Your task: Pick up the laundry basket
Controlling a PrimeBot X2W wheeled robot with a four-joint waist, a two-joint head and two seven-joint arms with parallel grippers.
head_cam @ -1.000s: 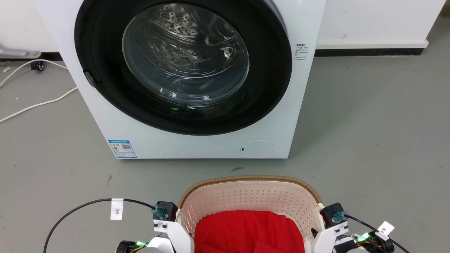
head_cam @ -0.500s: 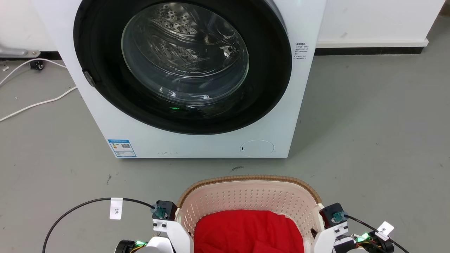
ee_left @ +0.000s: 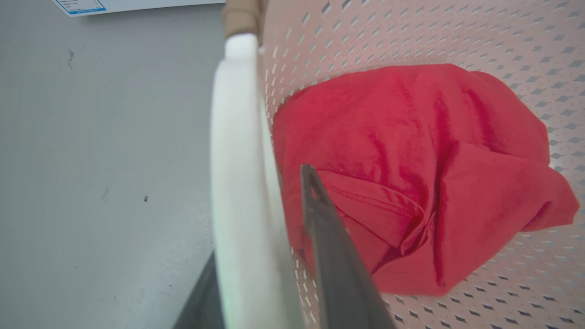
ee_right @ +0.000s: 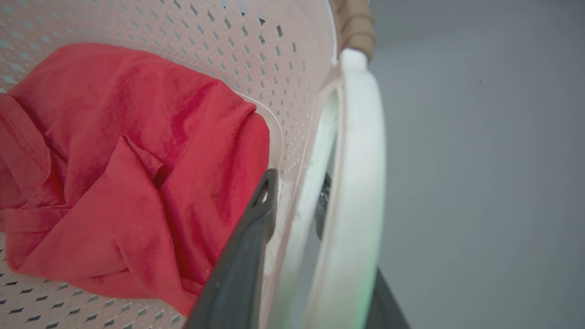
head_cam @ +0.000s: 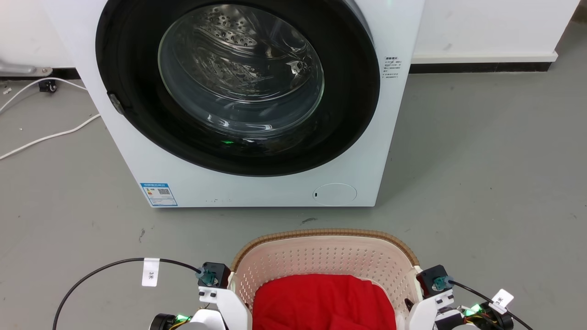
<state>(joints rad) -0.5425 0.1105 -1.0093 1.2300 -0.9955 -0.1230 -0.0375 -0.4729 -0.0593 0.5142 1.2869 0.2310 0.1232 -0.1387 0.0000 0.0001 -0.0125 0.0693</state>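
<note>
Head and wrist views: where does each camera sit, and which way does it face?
Head view: on the head, facing forward and down at washer and laundry basket; left wrist and right wrist show.
Left wrist view: on that wrist, facing along its fingers, which straddle the left handle.
Right wrist view: likewise, fingers straddling the right handle.
Both wrist views share the red cloth.
</note>
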